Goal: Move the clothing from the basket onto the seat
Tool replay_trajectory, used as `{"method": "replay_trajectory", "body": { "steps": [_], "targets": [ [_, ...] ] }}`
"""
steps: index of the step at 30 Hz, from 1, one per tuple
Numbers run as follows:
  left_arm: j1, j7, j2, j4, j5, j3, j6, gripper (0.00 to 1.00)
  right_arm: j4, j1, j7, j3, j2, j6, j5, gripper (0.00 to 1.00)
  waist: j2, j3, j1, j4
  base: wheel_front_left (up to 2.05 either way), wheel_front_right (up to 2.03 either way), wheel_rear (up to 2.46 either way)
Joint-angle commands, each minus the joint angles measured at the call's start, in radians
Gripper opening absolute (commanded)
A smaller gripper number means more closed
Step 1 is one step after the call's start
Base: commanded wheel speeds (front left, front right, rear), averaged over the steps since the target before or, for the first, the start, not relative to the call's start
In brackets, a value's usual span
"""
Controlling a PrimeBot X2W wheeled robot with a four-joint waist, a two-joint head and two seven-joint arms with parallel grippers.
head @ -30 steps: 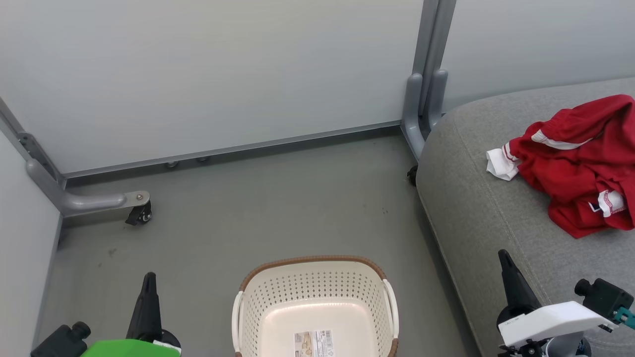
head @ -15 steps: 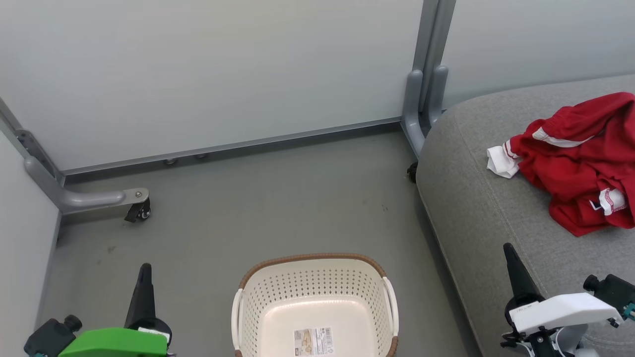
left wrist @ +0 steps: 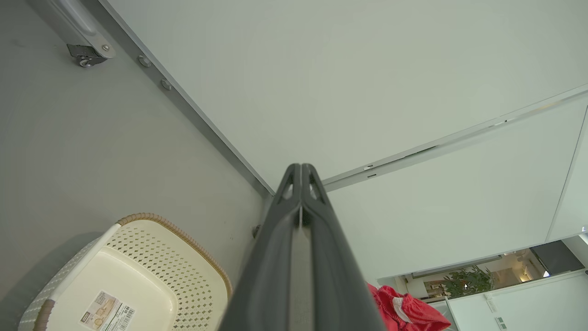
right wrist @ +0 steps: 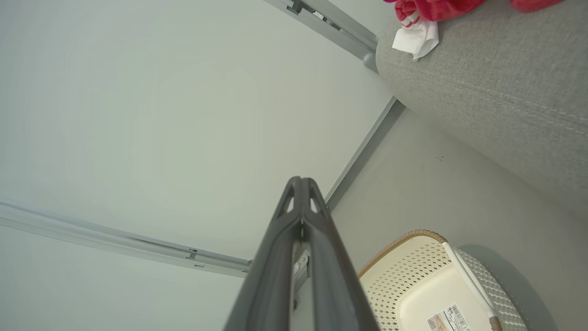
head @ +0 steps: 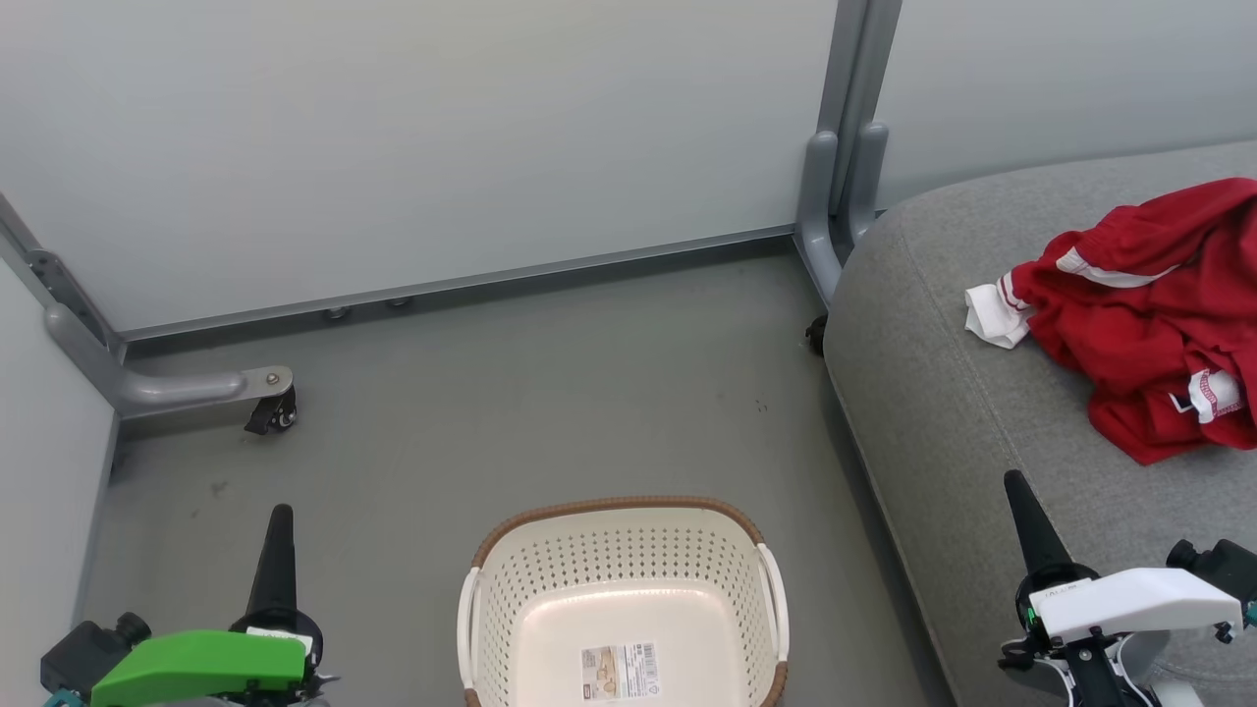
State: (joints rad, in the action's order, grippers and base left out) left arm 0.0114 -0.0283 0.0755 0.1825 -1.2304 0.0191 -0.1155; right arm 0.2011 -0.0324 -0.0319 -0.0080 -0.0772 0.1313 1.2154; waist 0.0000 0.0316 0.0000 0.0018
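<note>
We note the clothing [head: 1149, 314] lying in a crumpled red heap on the seat [head: 943, 422], far right. The basket [head: 614, 507] stands on the floor [head: 491, 412] near the seat's edge, a barcode sticker [head: 619, 672] on its bottom. Left gripper [head: 281, 515] and right gripper [head: 1012, 481]: jaws pressed together, pinching nothing, either side of the basket

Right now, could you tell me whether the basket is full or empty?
Empty: the basket holds just its barcode sticker; the clothing lies on the seat.
</note>
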Motion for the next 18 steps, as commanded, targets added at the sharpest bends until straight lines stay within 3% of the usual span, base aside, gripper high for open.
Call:
{"method": "replay_trajectory", "body": {
  "steps": [1,18],
  "targets": [
    [-0.03,0.006,0.008,-0.002,-0.026,0.006,-0.006,0.0,-0.001,-0.021,0.007,-0.006,-0.007,0.0,0.028,0.0,0.0,-0.001,0.0,0.0,0.0,0.0,0.0],
    [-0.067,0.047,0.007,0.022,-0.175,0.027,-0.011,0.0,0.016,-0.045,0.049,-0.03,-0.006,0.0,0.182,0.0,0.0,-0.012,0.0,-0.001,0.0,0.0,0.0]
  ]
}}
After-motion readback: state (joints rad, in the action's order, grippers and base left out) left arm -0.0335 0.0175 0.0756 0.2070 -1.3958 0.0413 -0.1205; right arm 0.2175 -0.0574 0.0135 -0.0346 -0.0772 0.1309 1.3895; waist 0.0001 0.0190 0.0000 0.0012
